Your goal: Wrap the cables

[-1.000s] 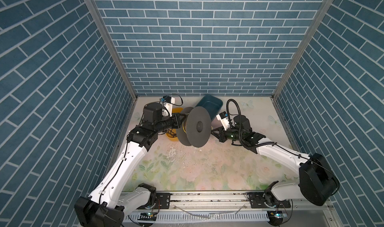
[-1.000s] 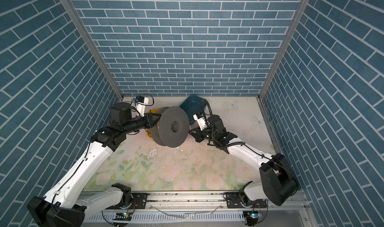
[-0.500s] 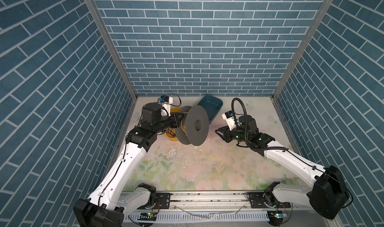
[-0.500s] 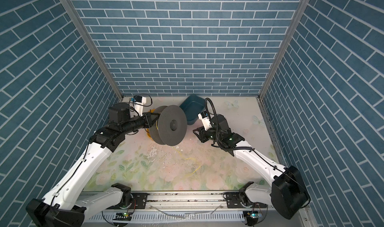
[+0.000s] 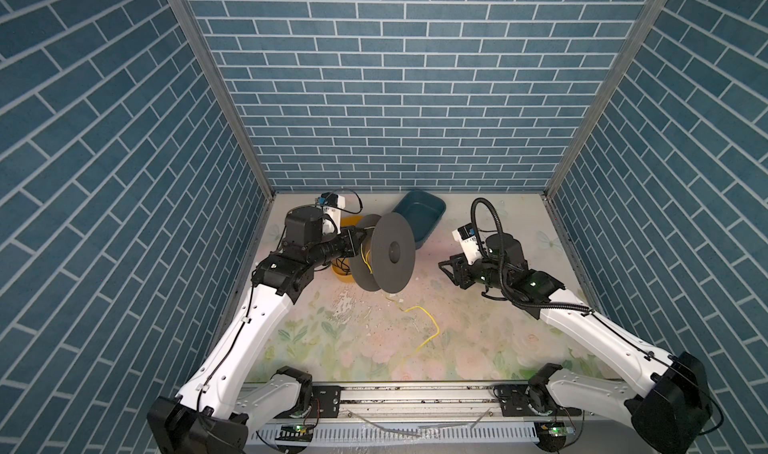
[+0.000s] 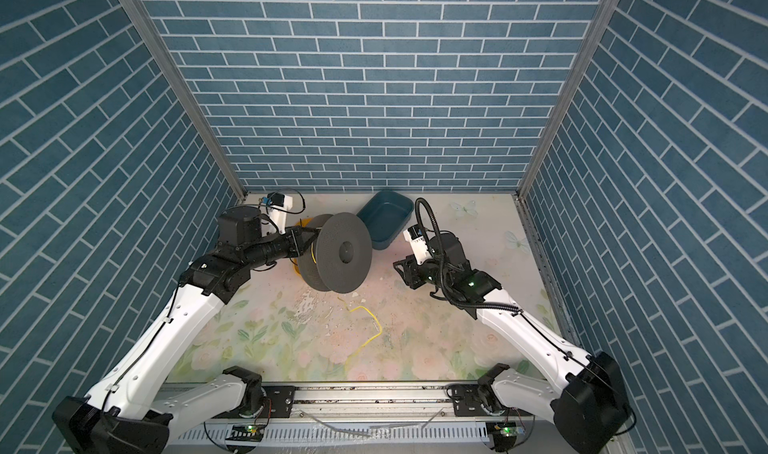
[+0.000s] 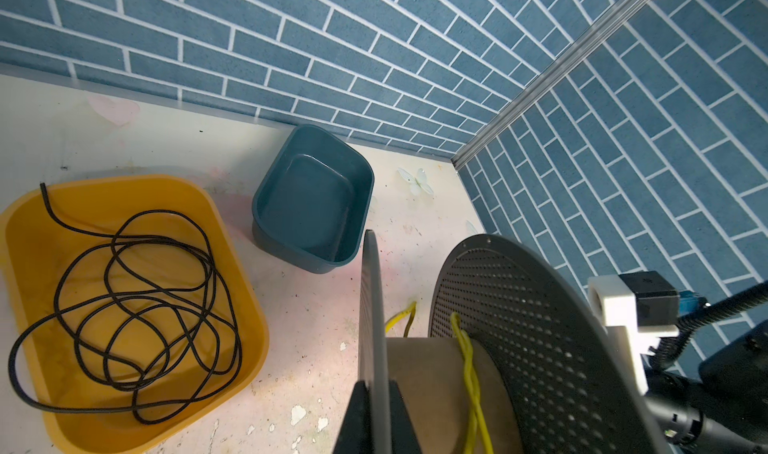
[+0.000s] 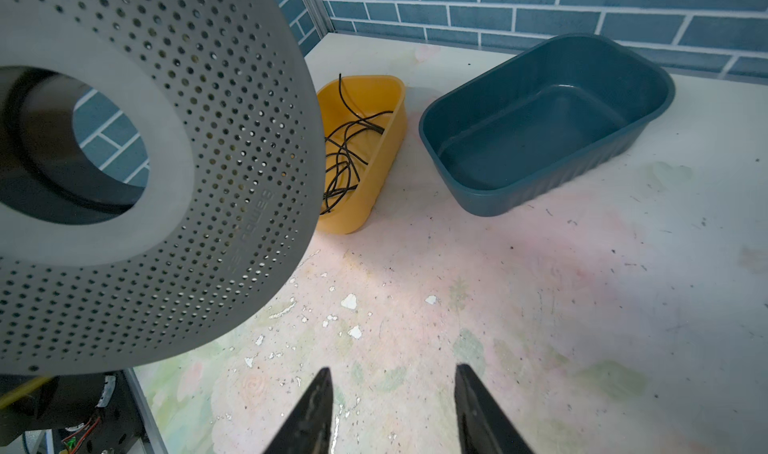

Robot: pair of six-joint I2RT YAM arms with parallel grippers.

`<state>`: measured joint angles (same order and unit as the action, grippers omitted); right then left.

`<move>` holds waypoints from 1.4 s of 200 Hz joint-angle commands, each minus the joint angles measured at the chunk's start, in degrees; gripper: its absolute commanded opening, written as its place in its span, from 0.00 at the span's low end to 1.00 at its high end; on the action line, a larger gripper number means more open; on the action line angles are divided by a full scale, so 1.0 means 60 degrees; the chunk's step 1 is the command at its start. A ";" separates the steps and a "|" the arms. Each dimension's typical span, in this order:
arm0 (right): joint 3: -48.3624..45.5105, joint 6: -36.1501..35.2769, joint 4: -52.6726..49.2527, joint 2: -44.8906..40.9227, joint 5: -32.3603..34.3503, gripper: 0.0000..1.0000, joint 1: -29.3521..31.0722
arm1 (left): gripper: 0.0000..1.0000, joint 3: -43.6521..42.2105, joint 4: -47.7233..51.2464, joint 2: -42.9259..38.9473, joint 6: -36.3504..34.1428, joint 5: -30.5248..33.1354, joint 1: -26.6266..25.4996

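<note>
Yellow cable [image 5: 437,331]: let it drop loose to hang in the air from the spool [image 5: 392,250], one turn on the core [image 7: 424,373], drew the right tool [image 8: 392,369] back parted and empty, kept the left tool [image 7: 375,394] clamped on the rim [image 7: 370,306], probably needing a fresh grasp.

Yellow tub [image 7: 124,192], teal tub [image 7: 299,256], on the worktop [image 7: 307,340]
Just beside each other; black wire [image 7: 137,298] loops inside the yellow.

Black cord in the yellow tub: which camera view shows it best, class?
Left wrist view: the whole black cord shows in the yellow tub. The right wrist view shows part, beside the reel. Both top views barely show it.
</note>
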<state>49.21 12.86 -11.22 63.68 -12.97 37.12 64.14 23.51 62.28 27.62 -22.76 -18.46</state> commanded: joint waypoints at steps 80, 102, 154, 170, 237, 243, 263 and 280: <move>-0.1307 0.0047 -0.1049 -0.1615 -0.0028 0.67 0.0014 | 0.00 0.0527 -0.0633 0.0168 -0.0023 0.0377 0.0318; -0.1716 0.0370 -0.0633 -0.1826 -0.0693 0.73 0.0037 | 0.00 0.0470 -0.0984 0.0238 0.0105 0.0517 0.0449; -0.2524 0.0719 0.0049 -0.2614 -0.1452 0.71 0.0041 | 0.00 0.0618 -0.1635 0.0747 0.0411 0.0573 0.0826; -0.2743 0.0799 0.0324 -0.2763 -0.1857 0.70 0.0080 | 0.00 0.0578 -0.1858 0.0851 0.0526 0.0654 0.0931; -0.3210 0.1098 0.1827 -0.2911 -0.2643 0.68 0.0915 | 0.00 0.0353 -0.2316 0.0986 0.0758 0.1065 0.1071; -0.3218 0.1133 0.1980 -0.2829 -0.2680 0.68 0.1005 | 0.00 0.0354 -0.2319 0.0995 0.0756 0.1079 0.1070; -0.3135 0.1156 0.2313 -0.2494 -0.2419 0.68 0.1363 | 0.00 0.0339 -0.2397 0.1002 0.0819 0.1092 0.1070; -0.3113 0.1272 0.2763 -0.2205 -0.2316 0.68 0.1572 | 0.00 0.0340 -0.2436 0.1043 0.0861 0.1087 0.1070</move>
<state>31.09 18.24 -0.67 48.51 -26.98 44.95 65.25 14.63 68.77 31.31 -16.08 -12.49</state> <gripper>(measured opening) 0.676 0.082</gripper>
